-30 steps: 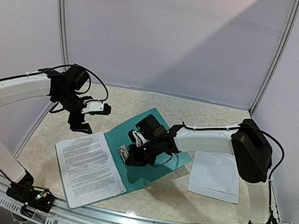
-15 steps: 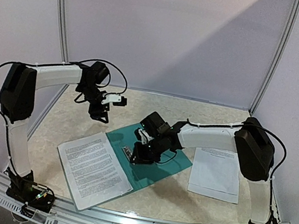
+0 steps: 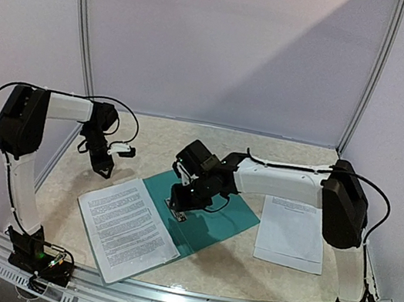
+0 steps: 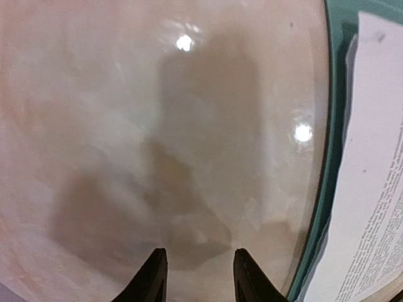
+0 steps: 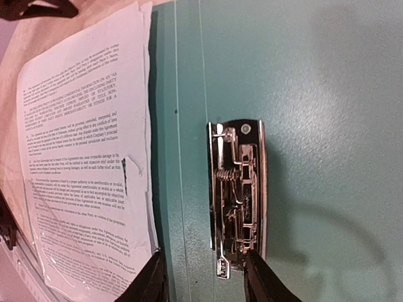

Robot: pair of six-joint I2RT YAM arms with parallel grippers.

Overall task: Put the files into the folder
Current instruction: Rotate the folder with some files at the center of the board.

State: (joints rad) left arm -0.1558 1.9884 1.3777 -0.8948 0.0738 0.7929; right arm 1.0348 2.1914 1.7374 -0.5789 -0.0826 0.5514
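With left gripper (image 4: 198,277) and right gripper (image 5: 204,280) parted and empty, folder (image 5: 327,94) lying open mid-table, sheet (image 5: 82,157) on its left flap, the sheet may be left unclamped if clip (image 5: 238,195) is missed.

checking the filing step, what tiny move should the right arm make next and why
Probably lower the right gripper onto the silver metal clip and close on its lever. The gripper hovers part open above it, no paper lies under the clip, and the white printed paper sheet lies beside it on the flat teal-green folder.
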